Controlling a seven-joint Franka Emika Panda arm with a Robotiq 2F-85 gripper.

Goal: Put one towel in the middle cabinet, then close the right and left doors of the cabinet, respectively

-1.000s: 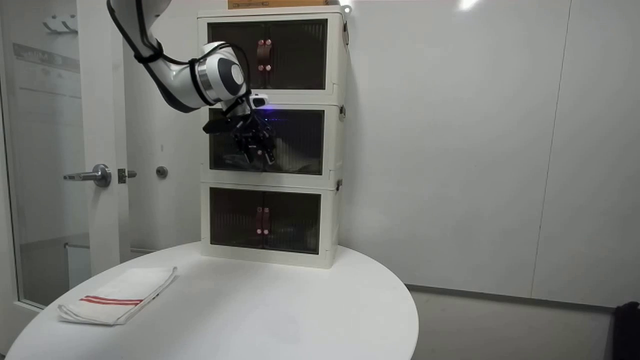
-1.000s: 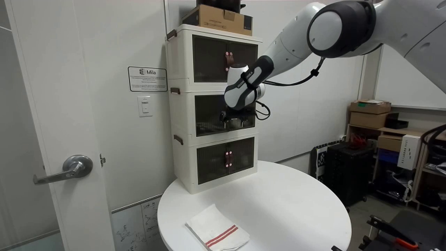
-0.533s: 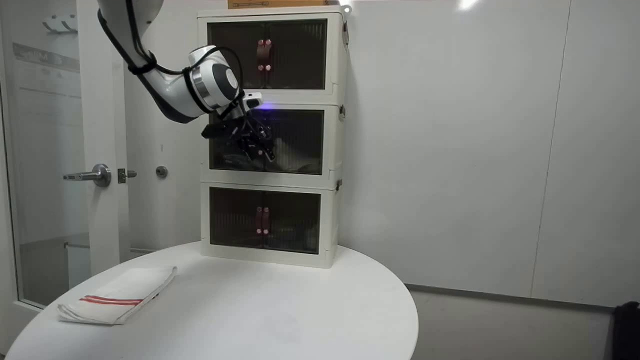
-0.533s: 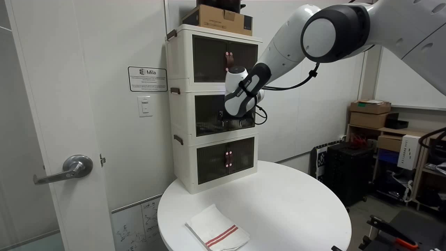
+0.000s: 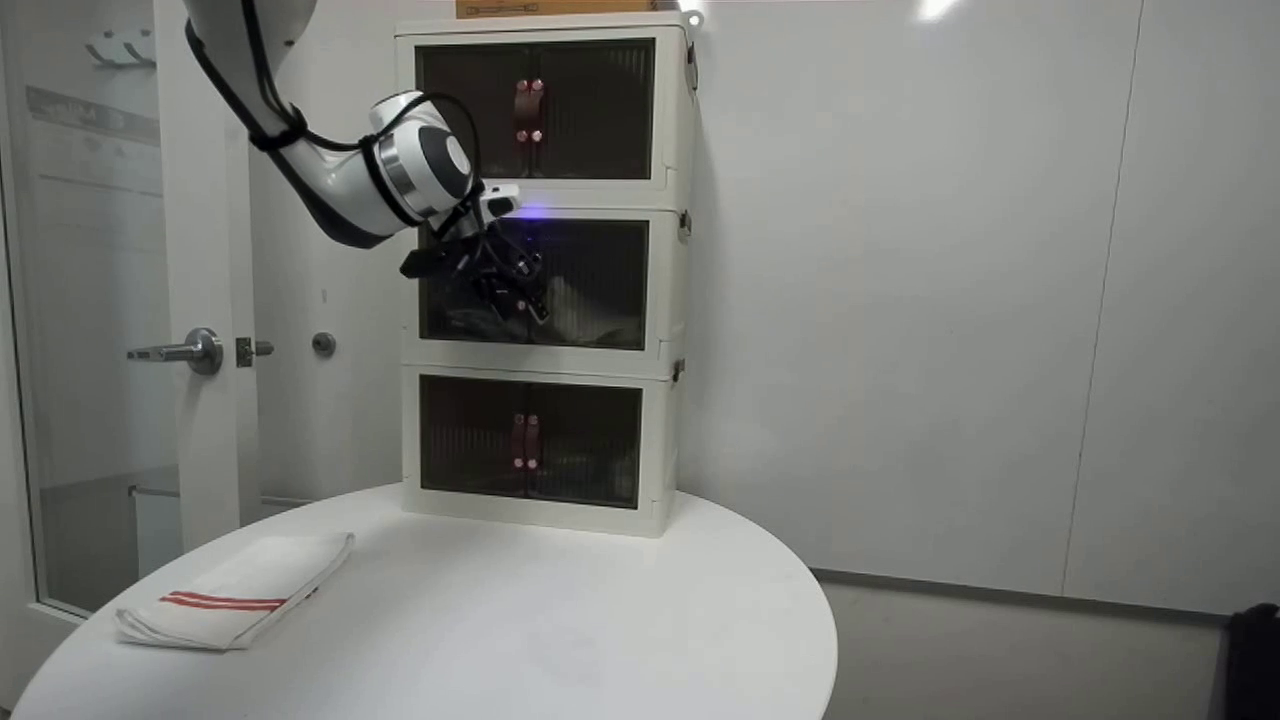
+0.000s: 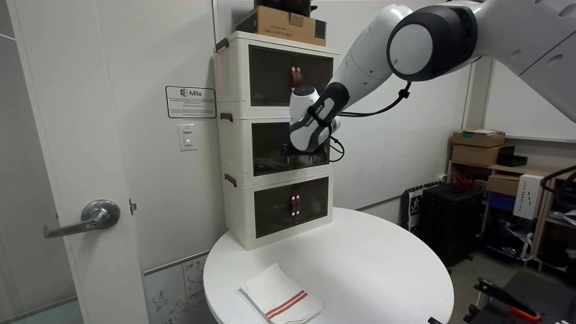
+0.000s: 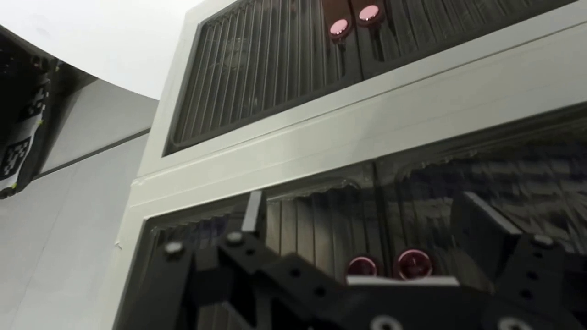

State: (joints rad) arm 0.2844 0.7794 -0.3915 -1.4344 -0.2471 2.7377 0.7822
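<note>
The robot arm [image 5: 345,190] reaches to a stack [image 6: 234,146] of three white cabinets, and its gripper [image 7: 369,213] is in front of the middle cabinet [image 5: 600,359]. In the wrist view its two fingers [image 7: 251,215] stand wide apart, so the gripper is released. Whether they touch the cabinet, I cannot tell. In the same view two round red knobs [image 7: 414,264] are seen between the fingers, partly covered by the gripper. The middle doors [image 5: 605,265] look closed; the gripper and the arm hide a part of them in both exterior views. In the right door a pale patch [image 5: 572,312] shows, and I cannot tell what it is.

The folded white towel [image 5: 245,580] with red stripes lies flat on the left side of the round table [image 5: 560,640], well apart from the gripper.

The doors of the upper cabinet [image 5: 600,192] and the lower cabinet [image 5: 535,512] are also closed. A cardboard box [image 6: 285,29] is on the top of the stack. At the left stands a room door [image 6: 85,148] with a metal handle [image 6: 100,217].
</note>
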